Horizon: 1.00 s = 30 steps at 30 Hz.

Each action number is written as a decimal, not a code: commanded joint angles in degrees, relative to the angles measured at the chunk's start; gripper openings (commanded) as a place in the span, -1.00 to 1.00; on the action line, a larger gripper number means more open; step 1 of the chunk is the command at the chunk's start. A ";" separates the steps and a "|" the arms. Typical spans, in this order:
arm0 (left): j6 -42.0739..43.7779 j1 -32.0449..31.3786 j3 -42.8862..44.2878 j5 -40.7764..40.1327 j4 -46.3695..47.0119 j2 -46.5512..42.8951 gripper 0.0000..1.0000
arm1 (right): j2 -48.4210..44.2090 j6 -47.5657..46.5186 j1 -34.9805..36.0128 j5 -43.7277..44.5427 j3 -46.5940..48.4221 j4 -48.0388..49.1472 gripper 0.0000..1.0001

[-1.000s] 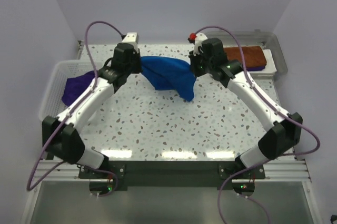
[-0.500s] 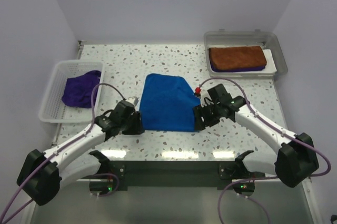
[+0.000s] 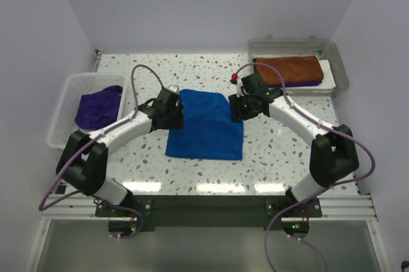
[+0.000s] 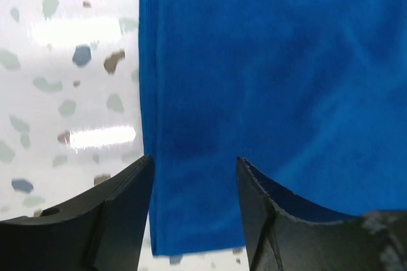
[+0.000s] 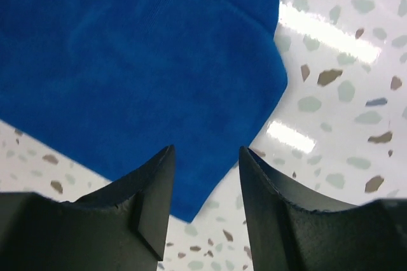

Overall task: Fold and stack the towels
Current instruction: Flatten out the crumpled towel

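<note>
A blue towel (image 3: 206, 133) lies flat and folded on the speckled table, roughly rectangular. My left gripper (image 3: 176, 113) hovers over the middle of its left edge, open, with the towel's left edge (image 4: 273, 74) below the gap between its fingers (image 4: 194, 175). At the middle of the right edge my right gripper (image 3: 236, 109) is open too; nothing is pinched between its fingers (image 5: 206, 156), and the edge of the towel (image 5: 127, 61) lies under them. A brown folded towel (image 3: 286, 69) rests in the bin at the back right. A crumpled purple towel (image 3: 96, 107) sits in the basket at the left.
The white mesh basket (image 3: 64, 103) stands at the table's left edge. The clear plastic bin (image 3: 339, 68) stands at the back right, with a purple layer (image 3: 313, 83) showing under the brown towel. Cables loop above both arms.
Both grippers were shut on the blue towel, lifted at the back. They drew it toward the near side, let go, and now stand open over the middle of its left and right edges; the towel lies flat.
</note>
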 commanded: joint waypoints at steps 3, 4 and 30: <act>5.65 0.97 8.94 -4.24 3.98 11.16 0.15 | 8.05 -1.17 -0.42 4.49 6.37 5.49 -0.05; 5.91 1.06 9.56 -4.68 3.81 13.44 0.15 | 10.33 -1.26 -0.59 5.20 7.26 5.32 -0.05; -9.55 -2.46 -17.78 5.42 -6.55 -13.25 0.11 | -1.34 0.86 2.75 -6.05 -10.67 -6.80 0.09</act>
